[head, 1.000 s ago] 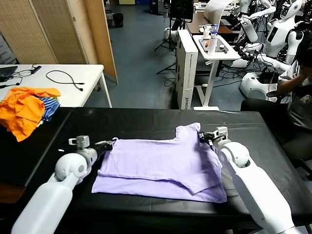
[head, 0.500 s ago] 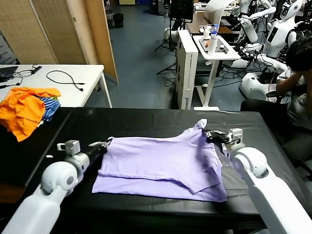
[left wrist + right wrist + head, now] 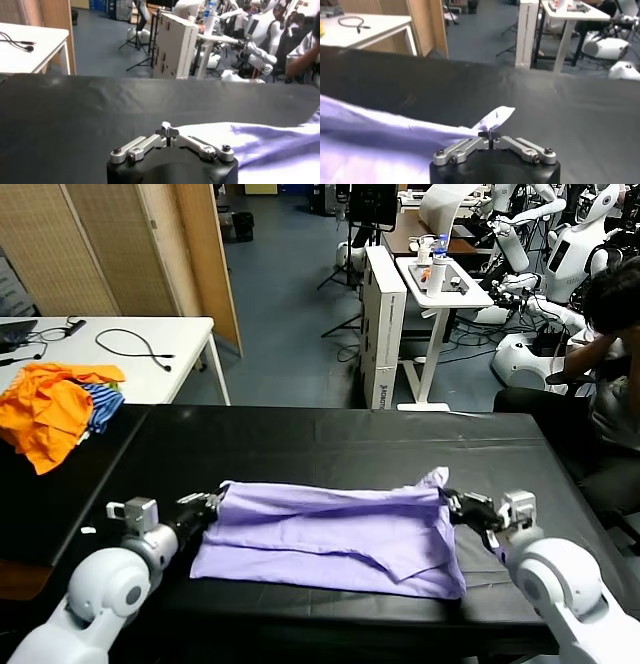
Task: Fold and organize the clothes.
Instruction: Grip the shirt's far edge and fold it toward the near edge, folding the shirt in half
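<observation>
Both grippers had drawn back toward the robot since the earlier frames, dragging the far edge of the T-shirt (image 3: 330,529) with them, so that the raised collar and sleeve region seen a moment before now lay lower and nearer the near half of the garment. The left gripper (image 3: 212,506) sat at the shirt's left far corner, its fingers pinched closed on the fabric; in the left wrist view the left gripper (image 3: 167,132) showed its tips pressed together right at the cloth's edge. The right gripper (image 3: 452,504) was clamped on the right far corner, where a small peak of lavender cloth stood up just beside it, and in the right wrist view the right gripper (image 3: 490,134) held that pointed flap between closed tips. The T-shirt (image 3: 380,145) lay stretched between the two grippers across the middle of the black table (image 3: 330,439), partly doubled over, with a diagonal fold line running toward its near right corner. Whether the printed face was up could not be told from these views. An orange and blue-striped garment pile (image 3: 55,409) rested well apart at the far left, by a white side table (image 3: 180,344) carrying a black cable (image 3: 135,342).
</observation>
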Action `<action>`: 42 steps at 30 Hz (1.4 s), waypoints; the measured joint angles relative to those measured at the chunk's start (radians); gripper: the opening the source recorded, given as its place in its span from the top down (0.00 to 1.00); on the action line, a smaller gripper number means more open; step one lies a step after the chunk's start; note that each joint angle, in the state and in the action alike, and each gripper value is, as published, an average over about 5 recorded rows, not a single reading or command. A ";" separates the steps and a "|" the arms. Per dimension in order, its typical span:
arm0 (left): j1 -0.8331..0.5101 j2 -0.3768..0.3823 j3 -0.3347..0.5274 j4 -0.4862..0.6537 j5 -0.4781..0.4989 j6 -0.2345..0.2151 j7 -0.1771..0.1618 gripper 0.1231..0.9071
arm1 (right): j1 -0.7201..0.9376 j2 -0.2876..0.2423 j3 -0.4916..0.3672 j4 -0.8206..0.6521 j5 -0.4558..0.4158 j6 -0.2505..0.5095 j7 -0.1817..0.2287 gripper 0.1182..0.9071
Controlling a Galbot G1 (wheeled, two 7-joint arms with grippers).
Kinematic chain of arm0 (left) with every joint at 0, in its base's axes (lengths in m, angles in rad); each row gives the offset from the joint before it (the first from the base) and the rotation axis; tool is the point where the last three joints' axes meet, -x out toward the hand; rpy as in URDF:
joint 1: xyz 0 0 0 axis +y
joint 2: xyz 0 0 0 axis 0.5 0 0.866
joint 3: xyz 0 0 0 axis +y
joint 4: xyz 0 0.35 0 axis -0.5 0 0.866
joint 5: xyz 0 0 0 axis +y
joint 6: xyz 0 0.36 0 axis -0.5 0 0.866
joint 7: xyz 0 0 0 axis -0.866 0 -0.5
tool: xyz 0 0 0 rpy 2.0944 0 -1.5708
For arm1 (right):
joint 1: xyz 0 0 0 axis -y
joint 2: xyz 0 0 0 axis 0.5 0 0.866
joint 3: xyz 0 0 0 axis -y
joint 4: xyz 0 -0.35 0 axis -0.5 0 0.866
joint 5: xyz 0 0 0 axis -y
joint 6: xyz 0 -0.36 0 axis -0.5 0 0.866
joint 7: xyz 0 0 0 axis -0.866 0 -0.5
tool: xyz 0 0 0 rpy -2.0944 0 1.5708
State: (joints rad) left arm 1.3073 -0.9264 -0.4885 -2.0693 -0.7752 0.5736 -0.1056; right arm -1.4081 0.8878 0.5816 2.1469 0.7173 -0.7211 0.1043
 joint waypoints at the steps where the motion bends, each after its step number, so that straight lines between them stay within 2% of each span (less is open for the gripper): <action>1: 0.008 -0.001 -0.003 -0.004 0.004 -0.002 0.000 0.97 | -0.025 0.001 0.010 0.013 -0.003 -0.002 0.000 0.97; 10: 0.082 -0.016 -0.028 -0.034 0.043 -0.028 0.005 0.97 | -0.202 0.013 0.056 0.100 -0.032 -0.010 0.000 0.97; 21: 0.190 -0.066 -0.058 -0.060 0.120 -0.064 0.015 0.97 | -0.244 0.015 0.042 0.123 -0.044 -0.015 0.000 0.97; 23: 0.207 -0.074 -0.067 -0.068 0.129 -0.062 0.011 0.97 | -0.249 0.014 0.044 0.129 -0.041 -0.015 -0.001 0.93; 26: 0.235 -0.090 -0.082 -0.085 0.158 -0.056 0.001 0.96 | -0.259 0.013 0.052 0.143 -0.036 -0.015 -0.004 0.75; 29: 0.268 -0.112 -0.099 -0.111 0.202 -0.054 -0.008 0.86 | -0.272 0.013 0.061 0.164 -0.034 -0.015 -0.005 0.51; 31: 0.295 -0.130 -0.111 -0.130 0.225 -0.053 -0.011 0.72 | -0.279 0.015 0.067 0.179 -0.032 -0.015 -0.005 0.35; 35: 0.360 -0.162 -0.137 -0.173 0.255 -0.055 -0.015 0.41 | -0.293 0.023 0.083 0.211 -0.023 -0.016 -0.004 0.08; 37: 0.395 -0.177 -0.152 -0.196 0.263 -0.057 -0.017 0.24 | -0.294 0.028 0.094 0.225 -0.010 -0.015 -0.003 0.02; 39: 0.421 -0.188 -0.168 -0.216 0.262 -0.059 -0.019 0.11 | -0.291 0.033 0.109 0.237 0.009 -0.015 0.000 0.01; 42: 0.430 -0.197 -0.195 -0.235 0.239 -0.053 -0.031 0.02 | -0.275 0.039 0.128 0.239 0.042 -0.015 0.015 0.00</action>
State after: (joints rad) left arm 1.7374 -1.1235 -0.6834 -2.3047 -0.5362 0.5208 -0.1364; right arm -1.6831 0.9265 0.7094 2.3857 0.7591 -0.7365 0.1193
